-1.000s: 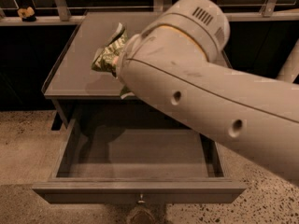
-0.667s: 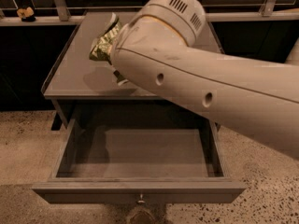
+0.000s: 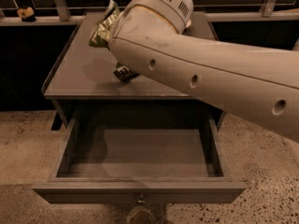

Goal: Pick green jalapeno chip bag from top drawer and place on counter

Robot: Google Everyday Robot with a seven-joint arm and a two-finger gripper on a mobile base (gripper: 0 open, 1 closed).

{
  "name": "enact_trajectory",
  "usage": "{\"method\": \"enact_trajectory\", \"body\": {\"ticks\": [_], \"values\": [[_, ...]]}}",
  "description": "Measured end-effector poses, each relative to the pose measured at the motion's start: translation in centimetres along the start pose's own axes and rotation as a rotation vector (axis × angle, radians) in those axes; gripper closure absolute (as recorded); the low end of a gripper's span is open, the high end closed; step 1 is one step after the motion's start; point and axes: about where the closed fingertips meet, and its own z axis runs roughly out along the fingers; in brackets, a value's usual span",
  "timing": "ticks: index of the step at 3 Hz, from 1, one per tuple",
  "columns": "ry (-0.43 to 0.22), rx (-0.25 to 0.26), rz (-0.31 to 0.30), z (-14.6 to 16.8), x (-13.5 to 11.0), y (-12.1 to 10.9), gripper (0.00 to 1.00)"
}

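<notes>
The arm enters from the right and reaches across the counter toward its far left corner, covering most of the right half and the far edge. The claw is at the end of the arm, over the far left part of the counter. It is shut on the bag. The bag shows directly left of the wrist, touching it, crumpled and tilted, with its top above the line of the counter's far edge. The bag is held above the counter. A soft shadow lies on the counter nearer the front, toward the left edge. A small dark object with pale markings lies on the counter just under the arm, near the middle and closer to the front edge. We cannot identify it. The drawer stands pulled out below the counter's front edge, with its knob centred on the front panel. The floor around the cabinet is speckled.
</notes>
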Motion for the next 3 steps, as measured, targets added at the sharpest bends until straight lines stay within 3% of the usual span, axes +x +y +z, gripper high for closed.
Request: {"method": "enact_trajectory", "body": {"ticks": [1, 3], "values": [[-0.038, 0.029, -0.006, 0.7, 0.0, -1.6, 1.00], [-0.235, 0.114, -0.015, 4.5, 0.2, -6.9, 1.00]]}}
